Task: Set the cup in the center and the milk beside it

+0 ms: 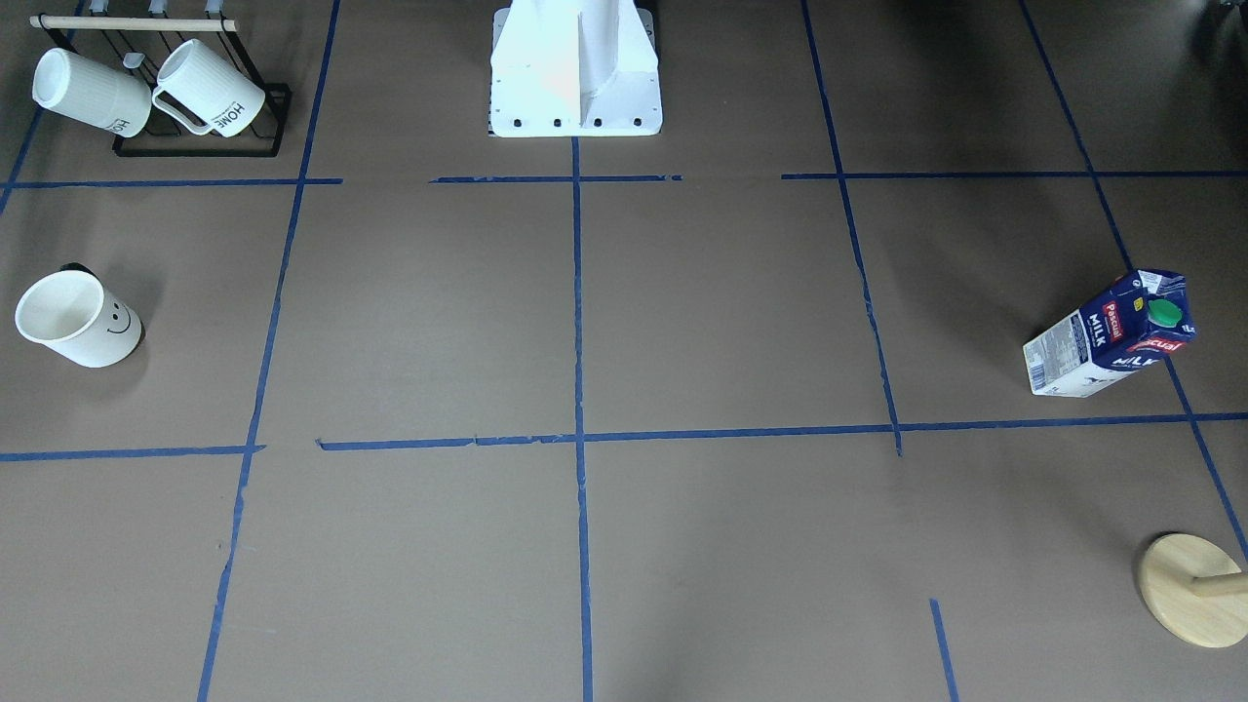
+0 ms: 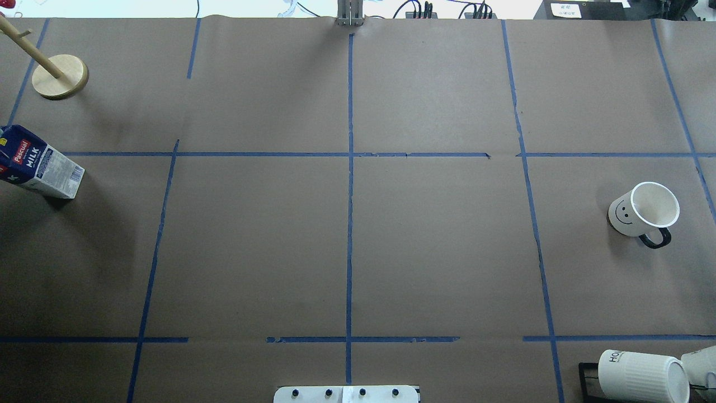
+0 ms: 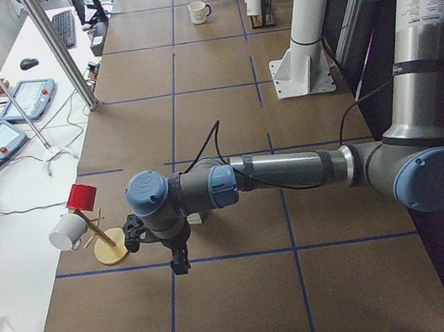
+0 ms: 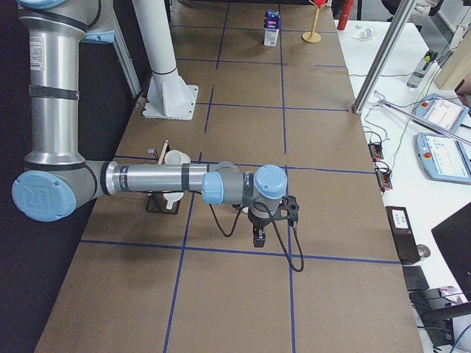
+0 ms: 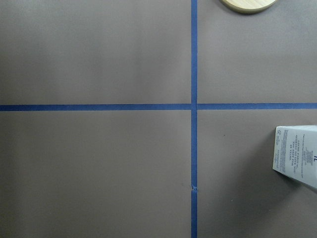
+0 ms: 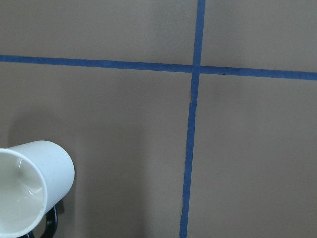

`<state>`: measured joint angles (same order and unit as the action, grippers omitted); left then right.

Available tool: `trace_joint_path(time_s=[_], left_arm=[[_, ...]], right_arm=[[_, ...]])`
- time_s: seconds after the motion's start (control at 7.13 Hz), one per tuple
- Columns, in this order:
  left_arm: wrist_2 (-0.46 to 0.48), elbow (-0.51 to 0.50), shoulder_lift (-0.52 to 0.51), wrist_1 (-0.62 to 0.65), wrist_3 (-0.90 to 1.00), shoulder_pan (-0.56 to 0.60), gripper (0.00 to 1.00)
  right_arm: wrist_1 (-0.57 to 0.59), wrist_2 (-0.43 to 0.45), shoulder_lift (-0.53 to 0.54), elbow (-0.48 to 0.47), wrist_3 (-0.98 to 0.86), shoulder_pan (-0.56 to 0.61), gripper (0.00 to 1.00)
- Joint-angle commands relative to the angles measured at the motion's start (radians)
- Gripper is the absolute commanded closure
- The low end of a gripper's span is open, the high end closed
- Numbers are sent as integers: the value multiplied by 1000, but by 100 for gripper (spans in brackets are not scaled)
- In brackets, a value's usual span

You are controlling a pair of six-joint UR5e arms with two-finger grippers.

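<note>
1. The cup [image 6: 29, 188] sits closest to the lens, in the lower left corner of the right wrist view. It is upright and empty, with its dark handle at its lower edge. It stands on the robot's right side of the table, well apart from the center [image 2: 350, 154].
2. The milk [image 1: 1107, 336] stands upright on the robot's left side, near a wooden stand [image 1: 1194, 590], and is also well apart from the crossing.
3. Step in hand, as judged: the right arm's approach to the cup. Neither item is placed yet.
4. Recommended: bring the right gripper [image 4: 259, 241] down over the cup wall opposite the handle, one finger inside the rim and one outside. Lift level and set it squarely on the crossing, leaving room on one side for the carton.
5. Right gripper: it hangs above the table, touching and carrying nothing. How far it is open cannot be told from the side view.
6. Left gripper [image 3: 179, 265]: it is clear of the table beside the milk and carries nothing. Whether it is released or clenched cannot be told
</note>
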<state>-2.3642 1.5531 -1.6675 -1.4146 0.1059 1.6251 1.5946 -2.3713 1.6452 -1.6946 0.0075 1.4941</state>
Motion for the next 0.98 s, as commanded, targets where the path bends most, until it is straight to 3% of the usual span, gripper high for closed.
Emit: trace_joint_path(time_s=[0.0, 0.84], left_arm=[[3, 10, -20, 20, -8, -7, 0], [-1, 45, -15, 19, -12, -54, 0]], right_arm=[[-2, -14, 33, -28, -7, 15, 0], [-15, 1, 53, -40, 0, 20, 0]])
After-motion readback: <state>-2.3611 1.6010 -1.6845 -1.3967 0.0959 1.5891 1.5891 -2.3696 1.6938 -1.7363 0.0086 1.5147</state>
